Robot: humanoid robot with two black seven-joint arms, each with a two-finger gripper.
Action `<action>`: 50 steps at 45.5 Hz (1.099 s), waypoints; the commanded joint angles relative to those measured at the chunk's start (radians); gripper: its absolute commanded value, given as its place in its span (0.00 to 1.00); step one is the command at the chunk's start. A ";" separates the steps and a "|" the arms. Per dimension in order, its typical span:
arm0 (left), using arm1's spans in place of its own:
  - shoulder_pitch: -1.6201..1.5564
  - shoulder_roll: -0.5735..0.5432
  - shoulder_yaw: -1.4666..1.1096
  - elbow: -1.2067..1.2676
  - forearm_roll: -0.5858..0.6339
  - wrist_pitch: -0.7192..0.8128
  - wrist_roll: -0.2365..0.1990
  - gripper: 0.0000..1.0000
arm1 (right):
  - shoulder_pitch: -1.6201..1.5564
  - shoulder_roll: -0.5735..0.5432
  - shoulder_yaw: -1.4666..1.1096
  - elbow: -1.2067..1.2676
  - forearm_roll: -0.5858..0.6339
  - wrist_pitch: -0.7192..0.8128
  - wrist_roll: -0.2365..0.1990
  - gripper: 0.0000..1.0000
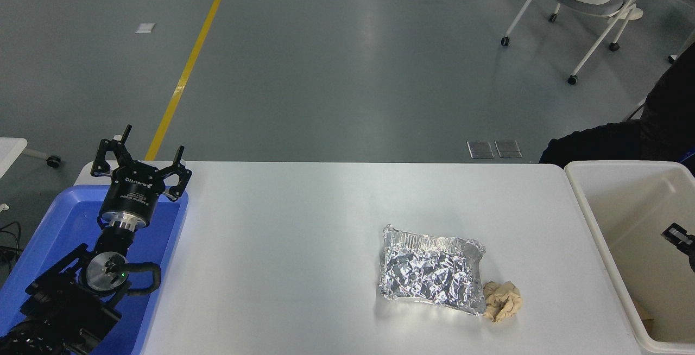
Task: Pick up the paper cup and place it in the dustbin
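At the lower left of the frame, the left black end effector hangs parked over the blue plastic tray, its fingers spread apart. On the white bench, right of centre, lie a crumpled silver foil tray and a tan paper wad. At the right edge, only a tip of the right black end effector shows above the large off-white rectangular plastic dustbin; whether it is clenched or released cannot be told. The small white paper cup is not visible, neither at that tip nor on the bench; it may lie inside the dustbin. A clean straight withdrawal, clear of the rim, seems best.
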 commanded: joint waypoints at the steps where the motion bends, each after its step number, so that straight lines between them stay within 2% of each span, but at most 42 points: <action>1: -0.003 0.000 0.003 0.000 0.000 -0.002 0.001 1.00 | 0.214 -0.116 -0.168 0.252 -0.009 0.053 -0.002 1.00; 6: -0.003 0.000 0.005 0.000 0.000 -0.002 0.001 1.00 | 0.498 -0.199 -0.407 0.464 0.003 0.179 -0.002 1.00; 10: -0.003 0.000 0.005 0.000 0.000 -0.002 0.001 1.00 | 0.733 -0.206 -0.586 0.564 0.006 0.313 0.001 1.00; 15: -0.003 0.000 0.005 0.000 0.000 -0.002 0.001 1.00 | 0.967 -0.205 -0.722 0.729 0.018 0.368 0.003 1.00; 18: -0.001 0.000 0.005 0.000 0.000 -0.002 0.001 1.00 | 1.110 -0.185 -0.783 0.835 0.069 0.405 0.000 1.00; 26: 0.000 0.000 0.003 0.001 0.000 -0.002 0.000 1.00 | 1.389 0.008 -0.929 0.977 0.288 0.580 0.000 1.00; 42: 0.002 0.000 0.002 0.001 0.000 0.000 0.000 1.00 | 1.661 0.338 -0.940 1.139 0.515 0.732 0.000 1.00; 50: 0.002 0.000 0.000 0.001 0.000 0.000 -0.002 1.00 | 1.699 0.471 -0.932 1.144 0.618 0.739 0.000 1.00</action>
